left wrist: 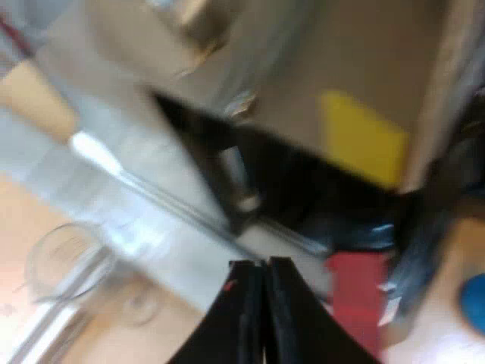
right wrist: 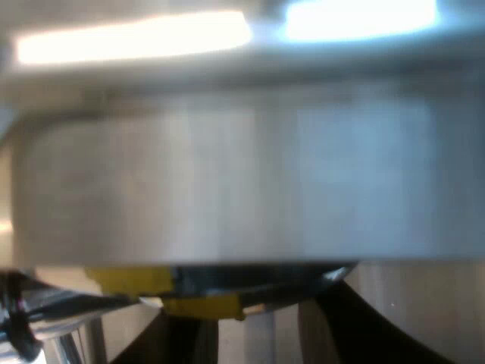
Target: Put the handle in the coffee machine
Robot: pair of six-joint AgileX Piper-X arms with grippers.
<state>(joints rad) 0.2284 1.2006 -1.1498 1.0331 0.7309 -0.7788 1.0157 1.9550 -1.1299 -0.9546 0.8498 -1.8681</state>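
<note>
- Left wrist view: my left gripper [left wrist: 264,265], fingers pressed together on nothing, hangs at the front of the espresso machine [left wrist: 303,68].
- Same view: the handle's red end [left wrist: 356,292] sits just beside those fingertips, under the machine's dark recess. I cannot tell whether it is locked in.
- Same view: a yellow label [left wrist: 360,140] on the machine; a measuring glass [left wrist: 68,265] well apart on the table; a blue tamper [left wrist: 474,303] beyond the red end.
- Right wrist view: my right gripper [right wrist: 254,307], fingers apart with nothing between them, is close against a brushed metal face that I take for the machine.
- Step in hand, as I judge it: seat the handle. I would open the left fingers, take the dark shaft squarely, keep the holder level, and only then turn it.
</note>
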